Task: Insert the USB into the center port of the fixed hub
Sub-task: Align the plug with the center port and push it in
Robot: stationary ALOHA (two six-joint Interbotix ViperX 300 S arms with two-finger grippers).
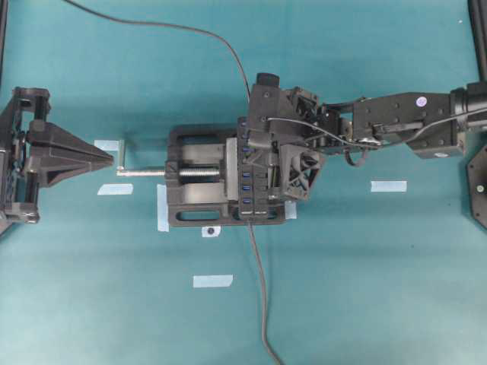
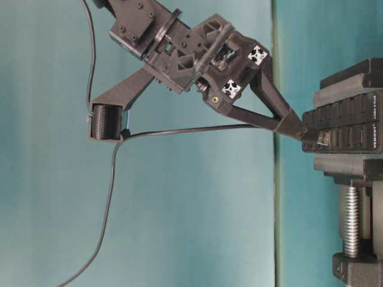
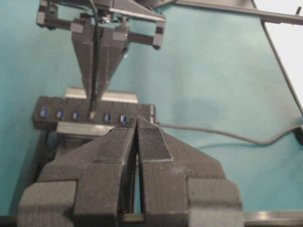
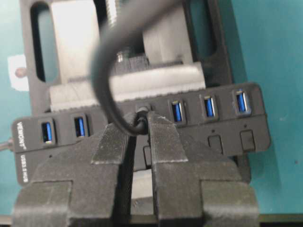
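In the overhead view the right gripper (image 1: 262, 163) reaches in from the right edge over the fixed hub (image 1: 249, 182), a strip clamped upright in a black vise (image 1: 199, 186) at centre frame, while the left gripper (image 1: 106, 158) waits at the left edge, its jaws together on nothing. The table-level view shows the USB (image 2: 321, 139) pinched at the tips of the right gripper's narrowed jaws, its metal end just at the hub face at right centre; whether it is seated I cannot tell. Its thin cable (image 2: 179, 130) trails left and droops, so the plug looks light and rigid but the lead limp and springy, liable to tug the plug askew; the sound place to hold is the plug's black body, as here. From the left wrist the plug stands over the center port (image 3: 92, 115), in the upper left. The right wrist view has the jaws closed on the plug's back end at mid-frame, with blue sockets on either side. The surface is a smooth teal mat (image 1: 365, 289) bearing pale tape marks (image 1: 212, 280); little of the room shows beyond it.
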